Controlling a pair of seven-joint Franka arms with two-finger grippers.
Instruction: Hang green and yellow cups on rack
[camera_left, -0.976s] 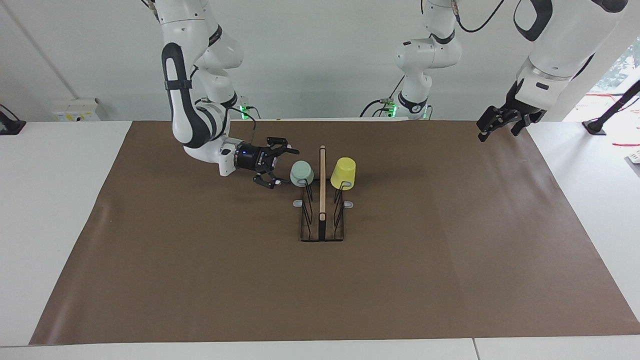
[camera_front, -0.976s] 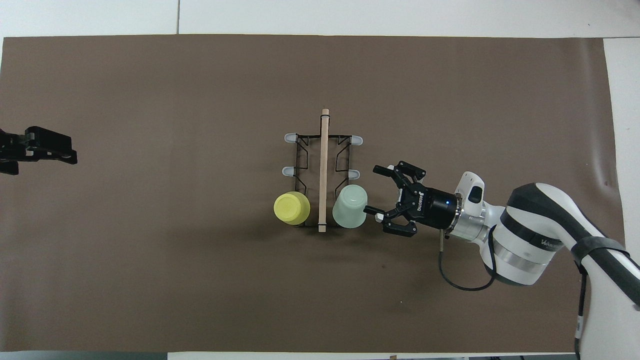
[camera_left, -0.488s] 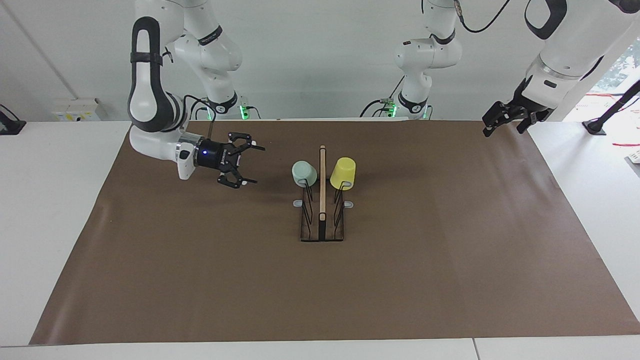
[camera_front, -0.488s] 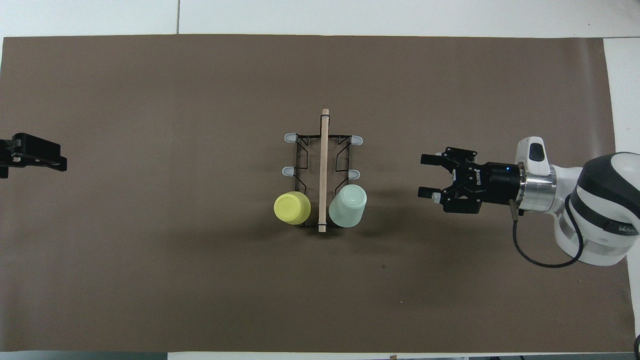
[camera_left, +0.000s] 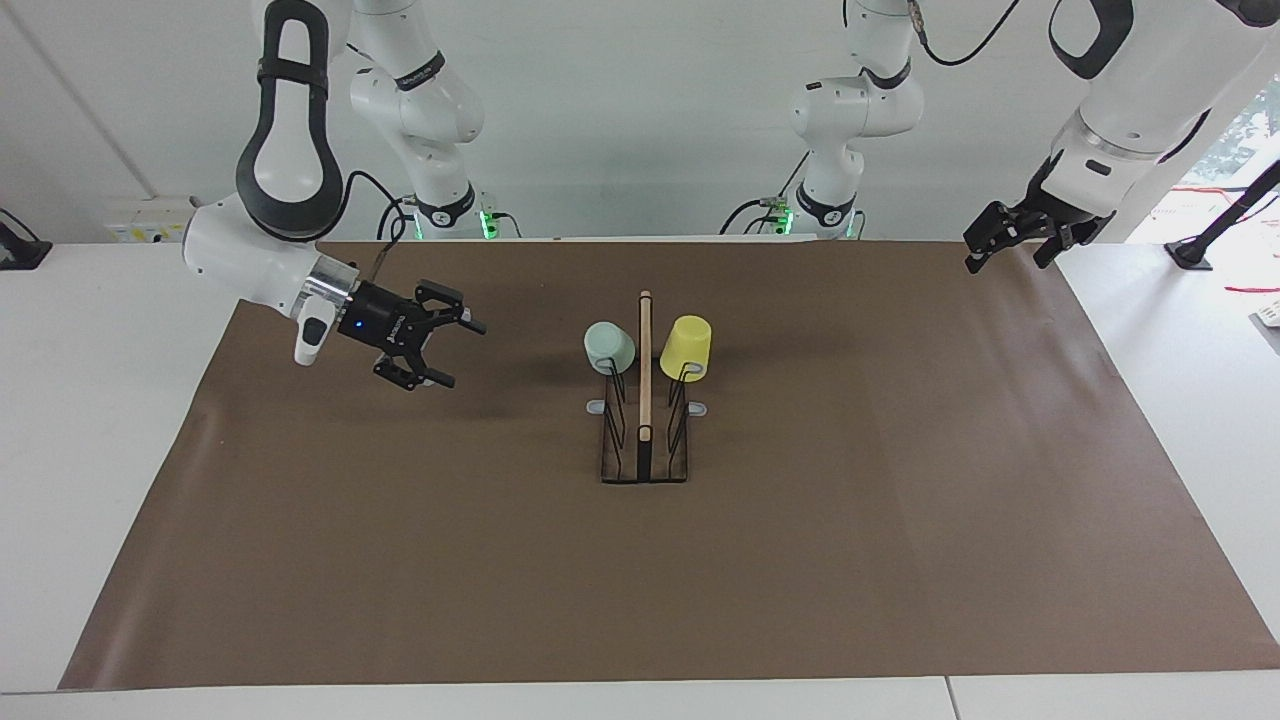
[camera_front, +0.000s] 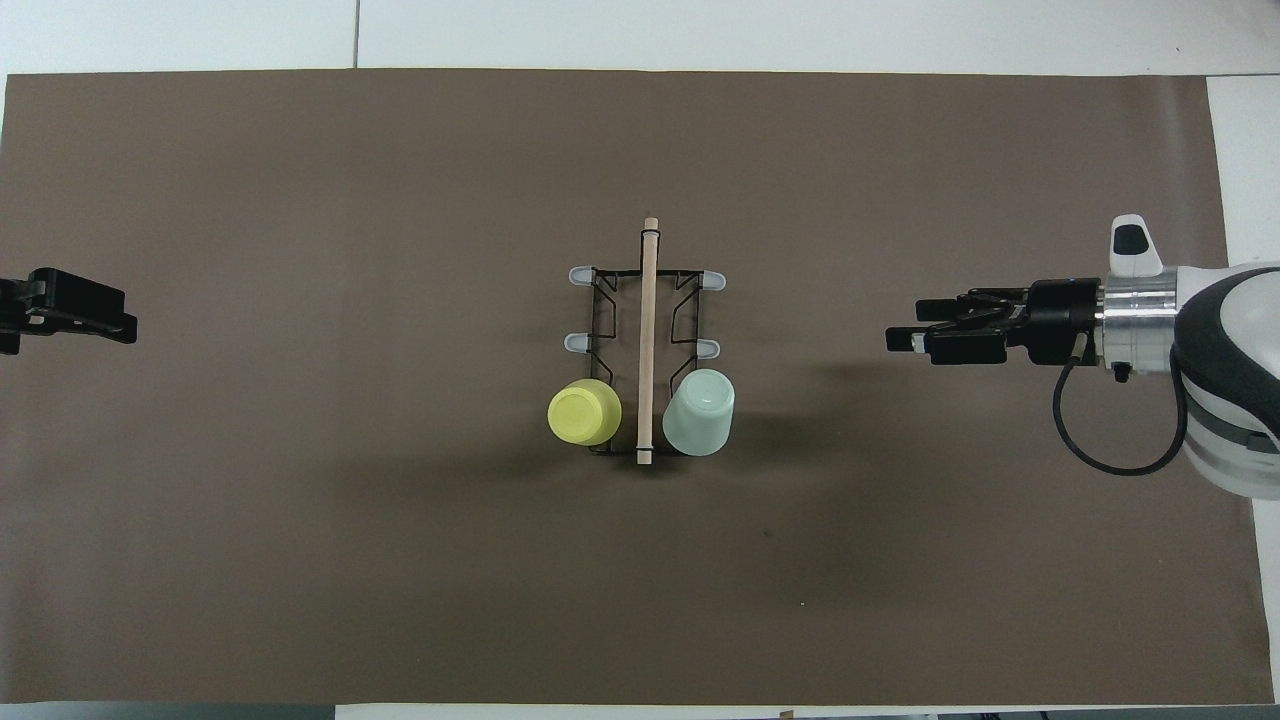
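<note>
Facing view showed the pale mint green plastic tumbler (camera_left: 609, 347) and the bright yellow plastic tumbler (camera_left: 688, 347) upended on prongs of the black wire rack with its light wooden top bar (camera_left: 645, 385), so both looked hung. The right gripper (camera_left: 438, 349) hung empty, fingers spread, toward the right arm's end of the table from the rack.

Overhead view showed the left gripper (camera_front: 118, 318) waiting over the mat's edge, well apart from the rack (camera_front: 646, 340); it was open and empty.
</note>
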